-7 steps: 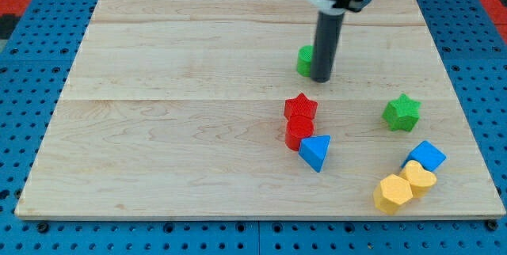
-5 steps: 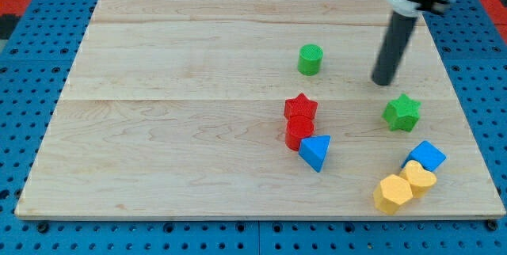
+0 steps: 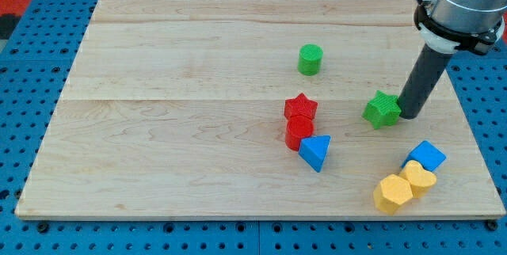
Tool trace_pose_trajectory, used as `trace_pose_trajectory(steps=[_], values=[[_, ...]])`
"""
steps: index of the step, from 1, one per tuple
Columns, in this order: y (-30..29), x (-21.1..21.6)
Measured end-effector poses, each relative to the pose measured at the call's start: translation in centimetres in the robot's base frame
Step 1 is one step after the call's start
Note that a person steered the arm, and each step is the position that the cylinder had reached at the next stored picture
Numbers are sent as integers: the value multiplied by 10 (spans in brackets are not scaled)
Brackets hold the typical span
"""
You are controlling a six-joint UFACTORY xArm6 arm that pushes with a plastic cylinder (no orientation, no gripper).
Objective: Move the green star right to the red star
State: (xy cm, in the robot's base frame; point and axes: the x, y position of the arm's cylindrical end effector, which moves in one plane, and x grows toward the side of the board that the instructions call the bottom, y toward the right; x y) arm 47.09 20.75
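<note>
The green star (image 3: 382, 110) lies on the wooden board, right of centre. The red star (image 3: 300, 107) sits to its left, near the middle, with a gap between them. My tip (image 3: 409, 115) stands right against the green star's right side, touching it. The rod (image 3: 422, 78) rises from it toward the view's top right.
A red block (image 3: 298, 133) sits just below the red star, with a blue triangular block (image 3: 315, 152) at its lower right. A green cylinder (image 3: 310, 59) is above the red star. A blue block (image 3: 427, 157) and two yellow blocks (image 3: 403, 186) lie at the lower right.
My tip moved from beside the green cylinder across to the right and down to the green star's right side. The green star has shifted left toward the red star.
</note>
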Motion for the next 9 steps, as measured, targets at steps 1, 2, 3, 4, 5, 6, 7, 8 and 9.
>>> trace_pose_trajectory(steps=[1, 2, 3, 4, 5, 6, 7, 8, 9], values=[[-9, 0], [-14, 0], [-17, 0], [-17, 0], [-18, 10], [-30, 20], [-57, 21], [-87, 33], [-112, 55]])
